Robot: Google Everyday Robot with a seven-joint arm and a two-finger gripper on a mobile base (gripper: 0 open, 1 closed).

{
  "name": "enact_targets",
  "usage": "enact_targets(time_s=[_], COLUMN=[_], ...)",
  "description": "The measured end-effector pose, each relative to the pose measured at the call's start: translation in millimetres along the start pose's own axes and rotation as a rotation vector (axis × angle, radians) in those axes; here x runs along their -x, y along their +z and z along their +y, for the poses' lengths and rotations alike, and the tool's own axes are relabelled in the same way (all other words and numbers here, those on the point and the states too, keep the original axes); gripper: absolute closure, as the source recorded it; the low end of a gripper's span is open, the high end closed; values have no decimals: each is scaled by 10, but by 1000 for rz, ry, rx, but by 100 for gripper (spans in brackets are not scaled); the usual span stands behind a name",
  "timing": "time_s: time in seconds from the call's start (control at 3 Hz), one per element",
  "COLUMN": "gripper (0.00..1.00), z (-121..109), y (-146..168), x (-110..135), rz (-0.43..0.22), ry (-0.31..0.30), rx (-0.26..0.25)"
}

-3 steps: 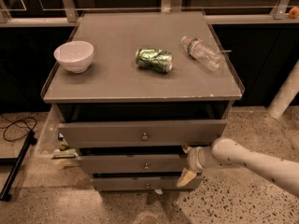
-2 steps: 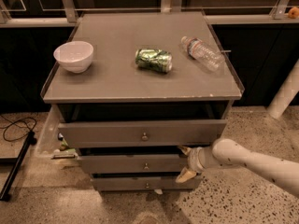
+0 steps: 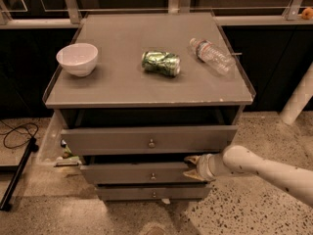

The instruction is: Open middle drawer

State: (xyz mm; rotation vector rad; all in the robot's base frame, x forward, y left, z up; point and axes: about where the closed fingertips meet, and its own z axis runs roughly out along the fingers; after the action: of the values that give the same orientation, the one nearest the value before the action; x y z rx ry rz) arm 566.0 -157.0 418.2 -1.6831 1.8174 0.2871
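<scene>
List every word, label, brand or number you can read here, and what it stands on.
Green can: print too blurred to read.
Plastic bottle: label too blurred to read.
No other text shows; the claw is at the middle drawer's right end.

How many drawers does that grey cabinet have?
3. The top drawer sits just under the tabletop. The middle drawer is below it, with the gripper at its right end. The bottom drawer is lowest. None seem hidden.
</scene>
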Motion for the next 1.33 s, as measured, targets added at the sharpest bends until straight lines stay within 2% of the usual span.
enact_targets(time_s=[0.33, 0.67, 1.33], gripper=[89, 100, 57], z=[2, 220, 241], y=[-1, -156, -181], x=[0, 41, 60], rz=[0, 4, 4], ry=[0, -26, -25], rx=[0, 19, 23])
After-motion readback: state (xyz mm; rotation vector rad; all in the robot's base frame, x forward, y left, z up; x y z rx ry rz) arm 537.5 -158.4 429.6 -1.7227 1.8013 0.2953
